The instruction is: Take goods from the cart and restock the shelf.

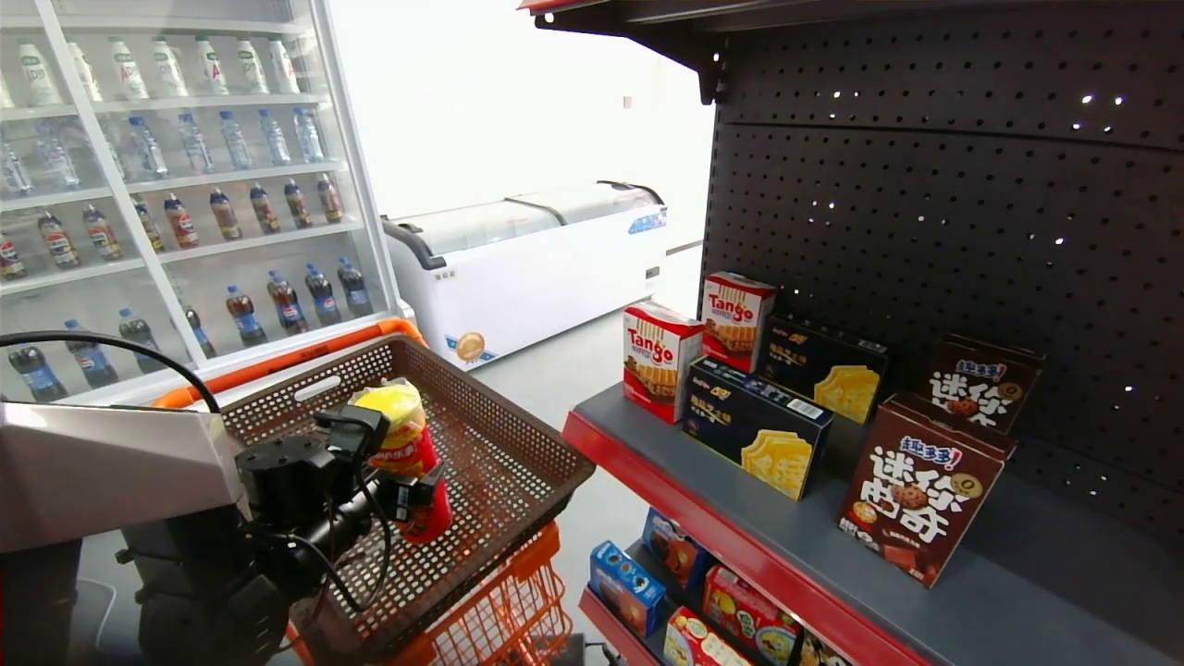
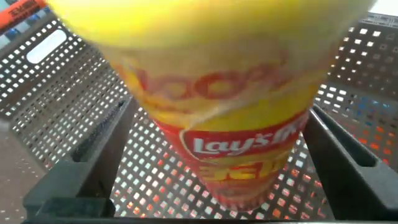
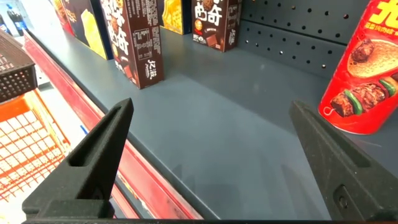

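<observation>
**Head view.** The step in hand is the pick from the cart. The left gripper (image 1: 393,458) is inside the brown basket (image 1: 499,404) on top of the orange cart (image 1: 277,356). It is open around the chip canister (image 1: 398,412), which has a yellow lid and a red body and stands roughly upright. The shelf (image 1: 1017,573) is to the right, well apart from the basket. It has bare deck in front of the brown box (image 1: 916,490) and the blue-and-yellow box (image 1: 758,425). We judge that the move after the grip calls for three things:
- a lift clear of the basket rim
- a carry across the gap
- an upright placement on that bare deck, without striking the boxes

The arm covers part of the canister's lower body, but its base rests on the basket floor.

**Left wrist view.** The two fingers (image 2: 93,162) flank the chip canister (image 2: 242,143), but are not yet pinching its sides. The lid is blurred and cut off at the frame edge. Any contact line is hard to make out.

**Right wrist view.** The right gripper (image 3: 211,112) hangs over the shelf (image 3: 236,124) with its fingers (image 3: 93,162) spread wide and nothing between them. A red canister (image 3: 364,68) stands on the deck and is cut off by the frame edge. A brown box (image 3: 134,43) stands farther along.
</observation>
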Controlling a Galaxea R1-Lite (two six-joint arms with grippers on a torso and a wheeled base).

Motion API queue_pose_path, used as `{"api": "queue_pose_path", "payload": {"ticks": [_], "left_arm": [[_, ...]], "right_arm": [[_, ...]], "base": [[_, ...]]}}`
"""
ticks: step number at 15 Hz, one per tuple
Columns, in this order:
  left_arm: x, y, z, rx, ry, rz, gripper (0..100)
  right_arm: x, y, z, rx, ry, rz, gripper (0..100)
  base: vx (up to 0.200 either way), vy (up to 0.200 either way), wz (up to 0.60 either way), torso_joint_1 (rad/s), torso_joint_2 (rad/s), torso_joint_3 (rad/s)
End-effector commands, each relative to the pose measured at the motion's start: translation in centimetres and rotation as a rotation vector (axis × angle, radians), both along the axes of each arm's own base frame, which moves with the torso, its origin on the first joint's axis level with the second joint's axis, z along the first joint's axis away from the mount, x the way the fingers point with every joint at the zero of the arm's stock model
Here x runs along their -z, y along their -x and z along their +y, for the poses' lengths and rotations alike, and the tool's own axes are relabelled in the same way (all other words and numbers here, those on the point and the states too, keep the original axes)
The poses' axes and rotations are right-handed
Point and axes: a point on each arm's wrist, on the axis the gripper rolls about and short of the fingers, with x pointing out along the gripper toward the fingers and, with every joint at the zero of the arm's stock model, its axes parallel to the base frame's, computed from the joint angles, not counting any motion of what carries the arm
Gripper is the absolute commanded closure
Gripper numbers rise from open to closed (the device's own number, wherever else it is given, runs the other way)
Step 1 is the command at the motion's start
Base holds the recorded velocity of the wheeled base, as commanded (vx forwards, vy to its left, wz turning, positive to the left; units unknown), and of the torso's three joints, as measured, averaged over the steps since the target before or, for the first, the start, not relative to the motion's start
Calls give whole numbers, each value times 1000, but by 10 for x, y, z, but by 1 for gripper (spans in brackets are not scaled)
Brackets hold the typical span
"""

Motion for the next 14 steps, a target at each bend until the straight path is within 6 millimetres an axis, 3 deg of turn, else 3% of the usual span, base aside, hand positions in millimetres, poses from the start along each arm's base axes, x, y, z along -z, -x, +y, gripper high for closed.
{"api": "queue_pose_path", "payload": {"ticks": [1,4,5,10,14], "left_arm": [[7,-4,0,-2,0,25,0],[8,-13,1,-6,4,24,0],[8,-17,0,-5,3,13,100],[8,-14,-1,-7,-6,48,100],[-35,-22,-2,-15,6,-102,100]], "right_arm": [[0,0,0,0,0,1,0],[0,0,0,0,0,1,0],[0,0,0,0,0,1,0],[0,0,0,0,0,-1,0],[0,0,0,0,0,-1,0]], "base": [[0,0,0,0,0,0],[0,0,0,0,0,0],[0,0,0,0,0,0],[0,0,0,0,0,0],[0,0,0,0,0,0]]}}
